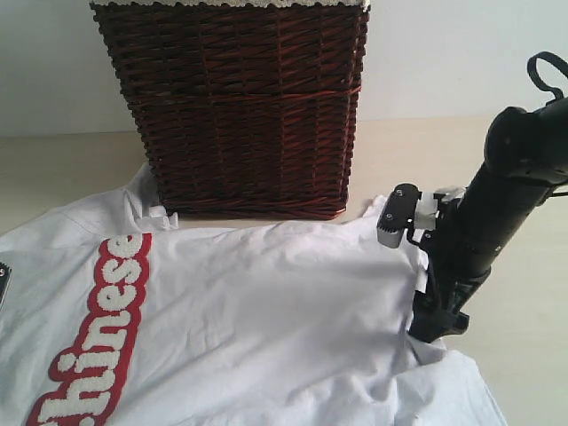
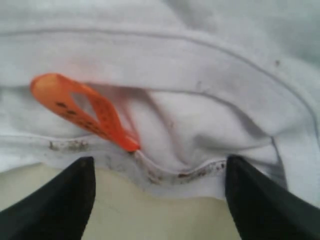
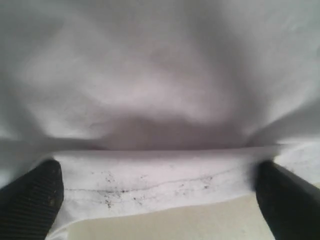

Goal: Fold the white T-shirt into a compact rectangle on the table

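Beyond white T-shirt, wicker basket

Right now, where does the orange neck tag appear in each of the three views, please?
Exterior view: not in it; the white T-shirt shows no collar here.
Left wrist view: the orange neck tag loops from the collar, just beyond the open left gripper.
Right wrist view: not in it; only a plain hem shows.
Shared landmark: the T-shirt's edge lying on the table.
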### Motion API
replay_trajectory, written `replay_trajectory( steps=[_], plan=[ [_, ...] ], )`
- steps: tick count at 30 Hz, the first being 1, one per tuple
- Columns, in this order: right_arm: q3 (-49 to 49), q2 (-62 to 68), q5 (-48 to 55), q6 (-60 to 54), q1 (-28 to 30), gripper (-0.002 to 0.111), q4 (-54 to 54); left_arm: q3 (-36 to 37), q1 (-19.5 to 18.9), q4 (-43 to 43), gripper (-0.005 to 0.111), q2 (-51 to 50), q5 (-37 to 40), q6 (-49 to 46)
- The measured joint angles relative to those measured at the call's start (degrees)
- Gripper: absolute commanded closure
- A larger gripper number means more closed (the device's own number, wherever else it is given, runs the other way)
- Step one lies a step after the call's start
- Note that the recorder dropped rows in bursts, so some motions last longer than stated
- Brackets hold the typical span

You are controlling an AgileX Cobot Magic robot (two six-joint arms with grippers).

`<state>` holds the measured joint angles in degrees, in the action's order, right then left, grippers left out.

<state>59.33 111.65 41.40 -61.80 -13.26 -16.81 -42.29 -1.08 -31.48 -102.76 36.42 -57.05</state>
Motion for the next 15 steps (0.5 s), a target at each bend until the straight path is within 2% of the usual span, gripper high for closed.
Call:
replay_trajectory(
  steps=[2,7,15],
  plan=[
    [0.00,-0.03,-0.37,0.00,0.00,0.003,0.26,0.00,0.00,0.00,0.036,0.00,0.00,0.00],
    [0.00,0.03,0.60,-0.70,0.00,0.003,12.59,0.00,0.00,0.00,0.036,0.00,0.00,0.00],
    [-0.11,-1.01,0.51,-6.16,0.00,0.003,19.28,0.00,0.00,0.00,0.036,0.00,0.00,0.00]
  ],
)
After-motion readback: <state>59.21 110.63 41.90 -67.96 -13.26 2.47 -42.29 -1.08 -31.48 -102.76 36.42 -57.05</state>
